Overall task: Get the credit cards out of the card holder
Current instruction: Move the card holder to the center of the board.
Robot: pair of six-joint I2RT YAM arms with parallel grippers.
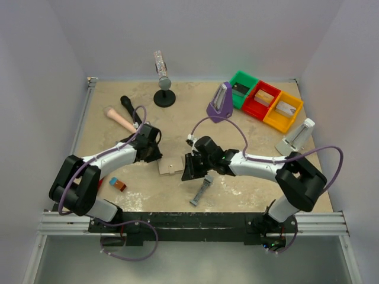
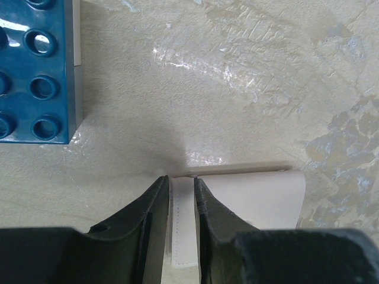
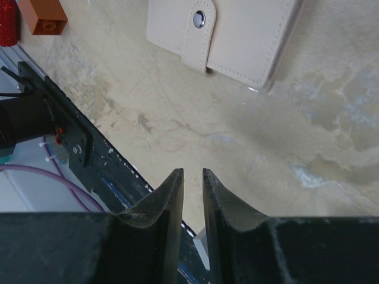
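Observation:
The card holder (image 1: pixel 170 167) lies shut on the table between my two grippers, pale beige outside, its strap snapped down (image 3: pixel 199 19). No credit cards show in any view. My left gripper (image 1: pixel 154 155) sits at the holder's left edge. In the left wrist view its fingers (image 2: pixel 182 180) are slightly apart over the stitched left edge of the card holder (image 2: pixel 254 198), which shows in the gap between them. My right gripper (image 1: pixel 189 168) hovers just right of the card holder (image 3: pixel 237 35). Its jaws (image 3: pixel 192 171) are nearly together, with only a thin gap and nothing in it.
A blue studded brick (image 2: pixel 35 71) lies close to the left gripper, and an orange one (image 3: pixel 42 15) by the front rail (image 3: pixel 71 130). A grey metal bar (image 1: pixel 201 190) lies near the front. Green (image 1: pixel 243 89), red (image 1: pixel 260 99) and yellow (image 1: pixel 283 111) bins stand at the back right.

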